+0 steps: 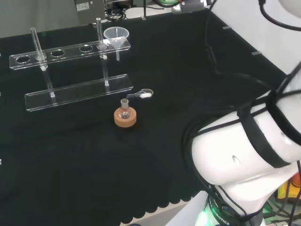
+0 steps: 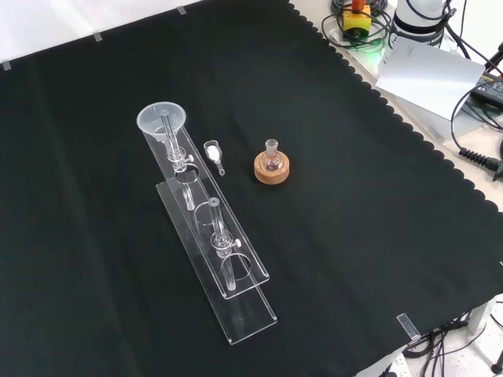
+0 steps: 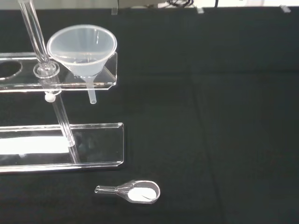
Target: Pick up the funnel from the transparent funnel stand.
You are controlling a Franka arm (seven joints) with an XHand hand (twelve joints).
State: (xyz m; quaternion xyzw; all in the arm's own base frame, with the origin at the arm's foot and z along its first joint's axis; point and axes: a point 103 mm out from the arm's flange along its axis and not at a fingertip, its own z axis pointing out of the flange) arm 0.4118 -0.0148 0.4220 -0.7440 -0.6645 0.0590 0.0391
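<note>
No part of the hand gives away its fingers, so I cannot tell whether it is open or closed; judging by the wrist camera's outlook, it sits back from the ware and faces it, well apart from the target.

Nearest that camera: a small clear scoop with white powder in its bowl, lying flat on the black cloth. Just past it, the transparent funnel stand, with a base plate, thin upright rods and a raised shelf drilled with holes.

The funnel is seated in the end hole of that shelf, cone above, stem hanging straight down through the hole and clear of the base. Judgement: the shelf carries it by the cone, so it should come out by a straight lift; a sideways pull would likely catch the stem on the hole's edge.

Front view adds what the wrist view lacks: the whole length of the stand, the funnel at its far end, the scoop just beside it, and a small flask on a cork ring nearby.

Head view shows the funnel at the stand's right end, with the arm's white links low at right. Pickup not yet begun.
</note>
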